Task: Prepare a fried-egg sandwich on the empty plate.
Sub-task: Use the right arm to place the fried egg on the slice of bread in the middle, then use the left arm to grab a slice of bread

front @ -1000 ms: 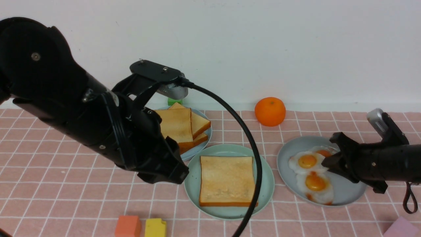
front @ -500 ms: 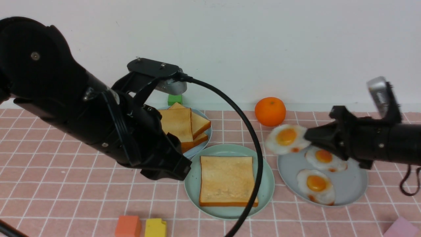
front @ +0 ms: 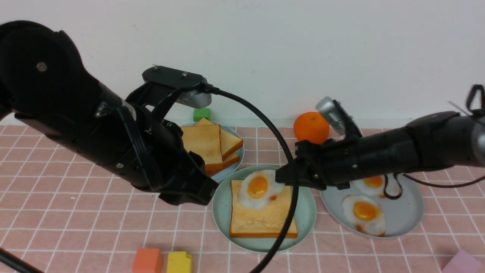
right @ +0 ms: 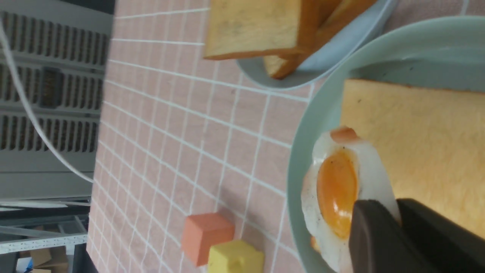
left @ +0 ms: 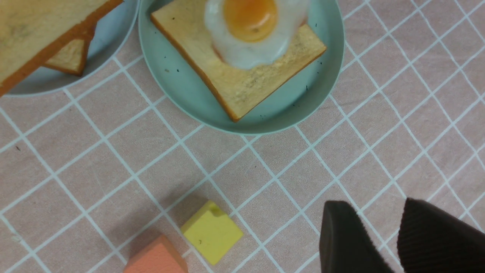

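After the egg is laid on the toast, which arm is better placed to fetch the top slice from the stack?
Left. The left gripper hangs empty beside the toast stack, while the right gripper is shut on the fried egg over the mint-green plate.

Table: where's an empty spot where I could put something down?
Bare cloth lies left of the orange block and along the near edge between the yellow block and the pink block. The middle is crowded: pale-blue plate, mint-green plate and grey plate sit close, and the right tool holds a fried egg over the toast.
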